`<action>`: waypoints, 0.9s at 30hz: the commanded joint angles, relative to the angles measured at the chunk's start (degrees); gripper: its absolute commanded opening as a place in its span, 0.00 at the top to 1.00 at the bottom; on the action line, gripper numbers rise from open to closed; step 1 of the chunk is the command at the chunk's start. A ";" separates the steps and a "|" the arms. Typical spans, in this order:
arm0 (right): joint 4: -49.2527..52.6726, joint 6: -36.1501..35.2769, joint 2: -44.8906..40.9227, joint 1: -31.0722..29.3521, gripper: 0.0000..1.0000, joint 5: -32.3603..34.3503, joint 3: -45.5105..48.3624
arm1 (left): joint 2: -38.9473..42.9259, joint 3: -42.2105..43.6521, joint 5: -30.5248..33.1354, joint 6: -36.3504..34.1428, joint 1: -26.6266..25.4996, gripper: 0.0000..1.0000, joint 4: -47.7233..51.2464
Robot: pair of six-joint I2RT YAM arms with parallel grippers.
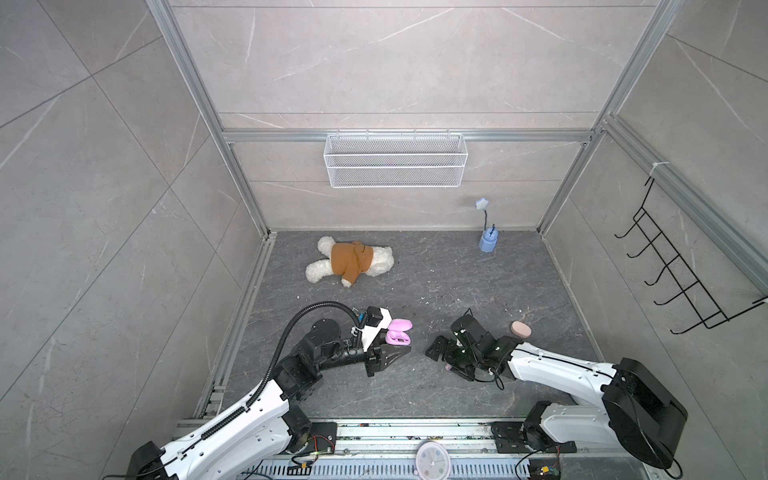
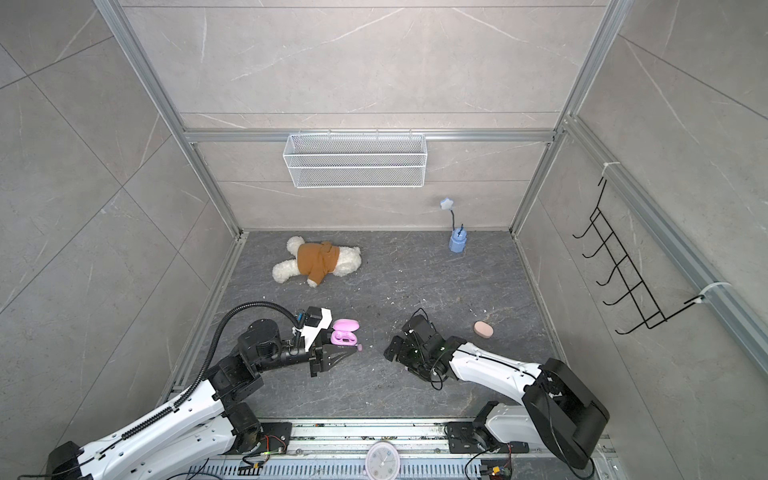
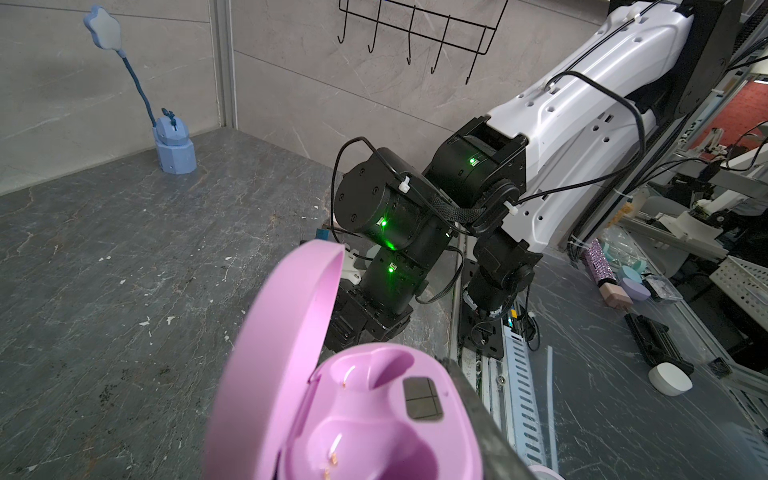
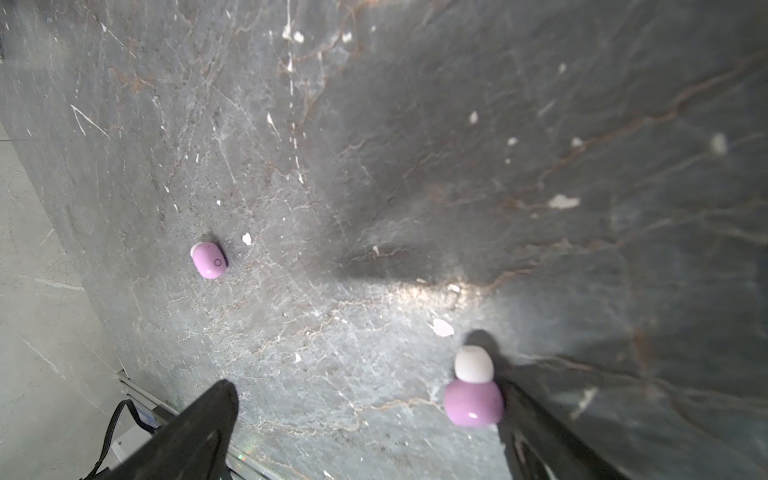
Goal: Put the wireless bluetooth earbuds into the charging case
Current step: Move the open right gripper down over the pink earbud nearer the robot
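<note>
Right wrist view has my right jaws spread wide above the desk [image 4: 374, 166], holding nothing. One lilac earbud [image 4: 473, 399] with a white tip sits between them, hard against the inner face of one finger [image 4: 540, 440]. Blur keeps me from telling whether they actually touch. The other finger [image 4: 195, 436] is well apart from it. A second lilac earbud [image 4: 209, 260] lies on the desk beyond the tips, ahead of that far finger. Both fingers are soft and cut off by the frame edge.

Left wrist view has the lilac charging case [image 3: 374, 415] at the bottom, its lid [image 3: 282, 353] standing open. My left jaws are closed on the case, which hides them. Only a dark edge shows along its rim.
</note>
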State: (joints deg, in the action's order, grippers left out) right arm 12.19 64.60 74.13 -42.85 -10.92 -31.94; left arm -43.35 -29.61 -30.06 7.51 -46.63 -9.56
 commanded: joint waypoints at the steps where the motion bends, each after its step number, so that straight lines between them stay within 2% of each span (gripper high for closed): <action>1: 2.02 -1.57 0.62 -0.28 0.01 1.60 -1.92 | 0.99 -0.98 0.19 -0.83 -0.18 0.68 -0.96; 16: 3.69 -3.15 2.44 -0.29 0.01 -0.78 -6.12 | 0.99 -1.24 0.31 -1.08 -0.12 0.68 -0.49; 19: 5.77 -3.15 1.70 -0.40 0.02 0.35 -6.93 | 1.17 -1.41 0.43 -1.18 -0.11 0.68 -0.03; 22: 10.28 -6.14 2.26 -1.27 0.03 2.98 -8.78 | 1.24 -1.61 0.41 -1.24 -0.17 0.68 0.16; 27: 21.92 -9.52 5.82 -4.14 0.12 9.44 -14.00 | 1.64 -1.95 0.47 -1.16 -0.15 0.68 1.09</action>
State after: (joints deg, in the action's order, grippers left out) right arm 24.60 58.22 78.04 -45.80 -6.63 -43.11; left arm -42.92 -29.61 -30.04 7.40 -46.63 -7.99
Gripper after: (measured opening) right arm 0.889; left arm 0.418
